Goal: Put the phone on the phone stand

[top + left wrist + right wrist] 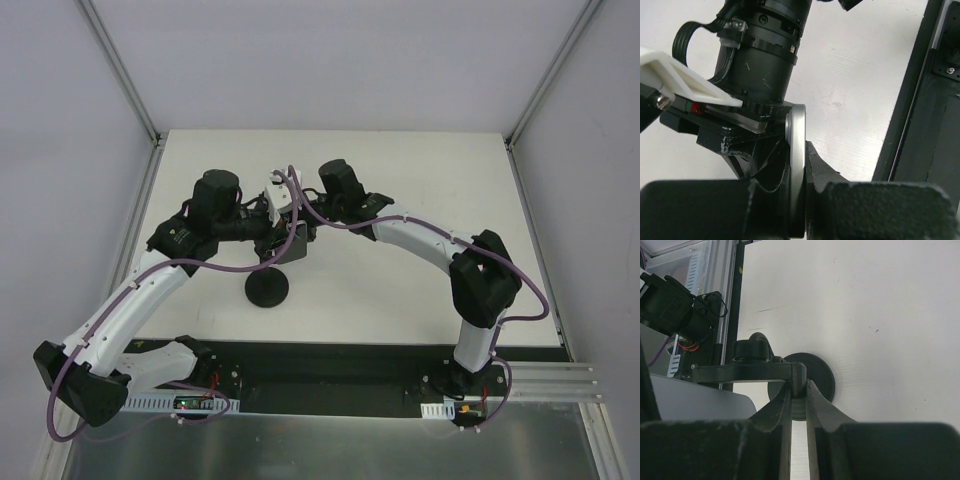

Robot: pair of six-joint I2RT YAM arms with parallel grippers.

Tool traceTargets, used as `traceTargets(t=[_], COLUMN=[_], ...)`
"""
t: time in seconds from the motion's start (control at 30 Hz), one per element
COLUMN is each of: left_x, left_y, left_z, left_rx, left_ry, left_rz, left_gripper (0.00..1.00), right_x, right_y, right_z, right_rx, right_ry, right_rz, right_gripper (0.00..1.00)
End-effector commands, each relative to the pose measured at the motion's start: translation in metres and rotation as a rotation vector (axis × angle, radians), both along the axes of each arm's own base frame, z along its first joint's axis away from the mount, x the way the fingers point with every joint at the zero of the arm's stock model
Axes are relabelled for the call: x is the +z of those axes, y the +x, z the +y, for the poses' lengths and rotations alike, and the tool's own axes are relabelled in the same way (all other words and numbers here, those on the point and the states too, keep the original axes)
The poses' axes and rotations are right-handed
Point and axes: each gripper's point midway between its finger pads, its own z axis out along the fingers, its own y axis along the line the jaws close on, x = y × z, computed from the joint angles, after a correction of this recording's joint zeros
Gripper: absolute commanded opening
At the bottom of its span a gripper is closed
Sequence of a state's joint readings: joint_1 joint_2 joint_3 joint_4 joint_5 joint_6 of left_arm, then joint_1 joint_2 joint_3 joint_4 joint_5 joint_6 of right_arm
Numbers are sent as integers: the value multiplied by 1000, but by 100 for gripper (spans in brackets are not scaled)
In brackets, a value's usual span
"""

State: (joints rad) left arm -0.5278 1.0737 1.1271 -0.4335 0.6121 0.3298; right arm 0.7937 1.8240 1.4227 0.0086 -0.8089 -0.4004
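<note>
The phone stand stands left of the table's middle, toward the near edge, on its round base (pixel 267 287). My right gripper (pixel 298 222) is shut on the end of the stand's top bracket (pixel 799 380). The disc base (pixel 815 371) shows below it on the table. My left gripper (pixel 270 245) is shut on the phone (pixel 293 243) and holds it above the stand, close to the bracket. In the left wrist view the phone (pixel 796 130) shows edge-on with a silver rim, pinched between both fingers (pixel 820 170). I cannot tell whether the phone touches the bracket.
The white table (pixel 400 170) is walled by grey enclosure panels and aluminium posts (pixel 120 70). A black base strip (pixel 330 370) with both arm mounts runs along the near edge. The right arm's wrist and white camera mount (pixel 685 80) hang just beside the phone.
</note>
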Motion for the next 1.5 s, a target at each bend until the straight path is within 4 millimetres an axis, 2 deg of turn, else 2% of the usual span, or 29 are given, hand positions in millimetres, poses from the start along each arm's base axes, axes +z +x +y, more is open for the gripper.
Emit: traceTargets(t=[0.0,0.13,0.33,0.53,0.63,0.8,1.03,1.27,1.47], left_x=[31,18,-1,-9,-9,-13,-30,-19,-4], left_y=[15,20,13,0,-8,-12,-10,-1,-7], left_z=[16,39,54,40,31,28,26,39,40], left_rx=[110,256,338,268,207,169,165,268,265], left_ry=[-11,27,65,27,0,-7,20,22,-28], left_rz=[-134,-125,-59,24,54,51,91,40,6], left_gripper=[0,0,0,0,0,0,0,0,0], right_x=[33,36,49,65,66,70,69,60,58], right_y=[-3,8,20,12,4,-7,-11,0,3], right_z=[-1,1,4,14,19,18,18,14,15], right_rx=[16,-57,-163,-123,-76,-24,-1,-72,-79], right_ry=[65,74,128,209,230,246,249,211,203], right_rz=[-34,-27,-11,20,42,42,46,20,27], right_gripper=[1,1,1,1,1,1,1,1,1])
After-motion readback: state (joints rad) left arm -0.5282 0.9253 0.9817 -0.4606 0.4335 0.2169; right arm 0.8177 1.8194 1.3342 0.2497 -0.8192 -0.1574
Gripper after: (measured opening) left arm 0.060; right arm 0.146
